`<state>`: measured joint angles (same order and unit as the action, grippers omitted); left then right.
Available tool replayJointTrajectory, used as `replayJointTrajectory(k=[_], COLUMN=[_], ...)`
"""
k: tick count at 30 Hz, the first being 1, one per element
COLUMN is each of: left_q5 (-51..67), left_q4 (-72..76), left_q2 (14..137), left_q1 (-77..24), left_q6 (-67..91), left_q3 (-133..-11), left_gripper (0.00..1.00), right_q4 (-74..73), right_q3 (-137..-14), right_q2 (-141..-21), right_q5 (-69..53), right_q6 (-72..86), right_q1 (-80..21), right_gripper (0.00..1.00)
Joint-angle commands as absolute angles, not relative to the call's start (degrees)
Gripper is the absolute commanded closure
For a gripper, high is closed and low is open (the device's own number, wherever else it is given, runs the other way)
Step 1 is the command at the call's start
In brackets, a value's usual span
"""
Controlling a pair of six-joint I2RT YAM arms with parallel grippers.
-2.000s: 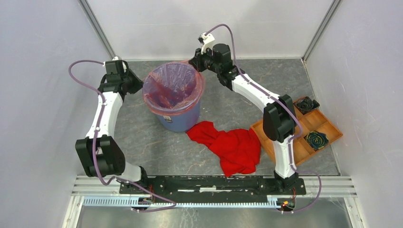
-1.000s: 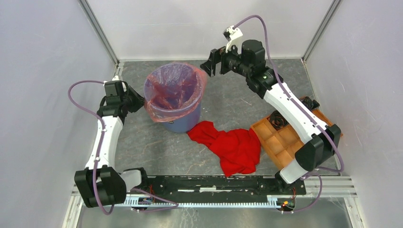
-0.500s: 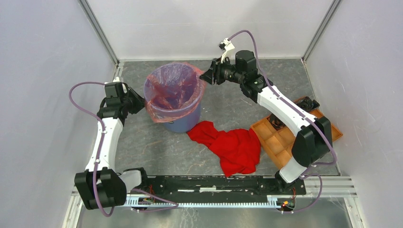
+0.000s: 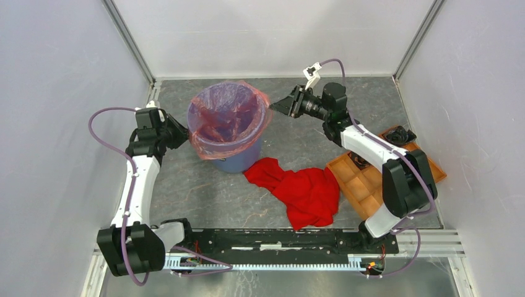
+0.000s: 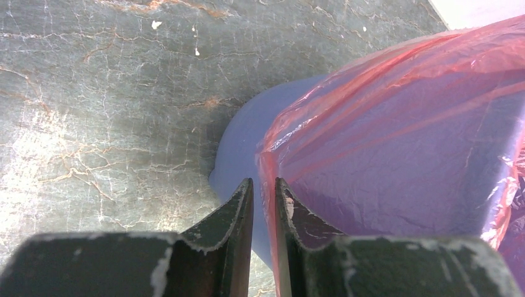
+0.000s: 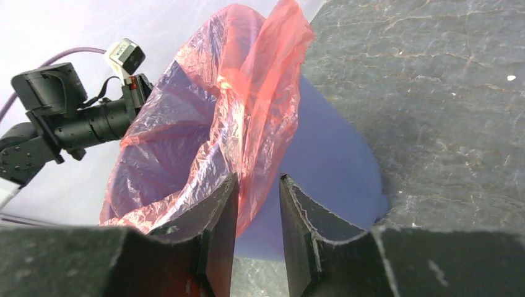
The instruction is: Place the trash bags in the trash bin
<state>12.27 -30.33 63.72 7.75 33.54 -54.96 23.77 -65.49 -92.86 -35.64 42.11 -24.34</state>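
- The trash bin (image 4: 234,159) is seen upright on the far left part of the table (image 4: 309,139), between the two grippers.
- The trash bags (image 4: 226,114) are found inside the bin as a liner. The film is spread against the inner wall, and its edge is folded over the lip and draped down the outside.
- On the bin's right side, a loose flap of film is raised above the rim.
- The left gripper (image 5: 264,182) is held against the bin's left wall, right at the hanging edge of the film. Its fingers are drawn almost together, with only a thin slit left between them. Whether film is caught in that slit cannot be told from the wrist view.
- The right gripper (image 6: 259,179) is placed just right of the bin, at the raised flap. Its fingers are parted by a modest gap, and the flap's lower edge appears to hang into it without being clamped.
- A red cloth (image 4: 304,190) is spread on the table near the bin, and an orange-brown tray (image 4: 362,185) is set to its right.
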Motion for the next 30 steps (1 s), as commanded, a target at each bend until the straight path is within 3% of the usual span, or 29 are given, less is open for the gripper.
replayJointTrajectory(k=[1, 7, 8, 30], left_q5=[11.75, 12.10, 12.16, 9.27], left_q4=[-29.59, -29.51, -29.33, -30.27], left_q2=[62.04, 61.31, 61.14, 60.71], left_q1=[7.60, 7.60, 7.60, 7.61], left_q6=[33.21, 33.87, 34.03, 32.25], left_q3=[-54.29, -53.60, -53.44, -52.57], left_gripper=[0.74, 0.74, 0.74, 0.72], right_q4=[38.84, 45.19, 46.02, 37.97], right_q3=[-62.65, -60.61, -60.27, -56.05], right_q2=[-91.70, -93.98, -94.43, -99.86], right_q5=[-40.48, -41.31, -41.35, -35.13], right_q6=[52.13, 56.78, 57.24, 46.17], right_q1=[-23.37, -23.16, -23.16, -25.52], right_gripper=[0.67, 0.98, 1.00, 1.00])
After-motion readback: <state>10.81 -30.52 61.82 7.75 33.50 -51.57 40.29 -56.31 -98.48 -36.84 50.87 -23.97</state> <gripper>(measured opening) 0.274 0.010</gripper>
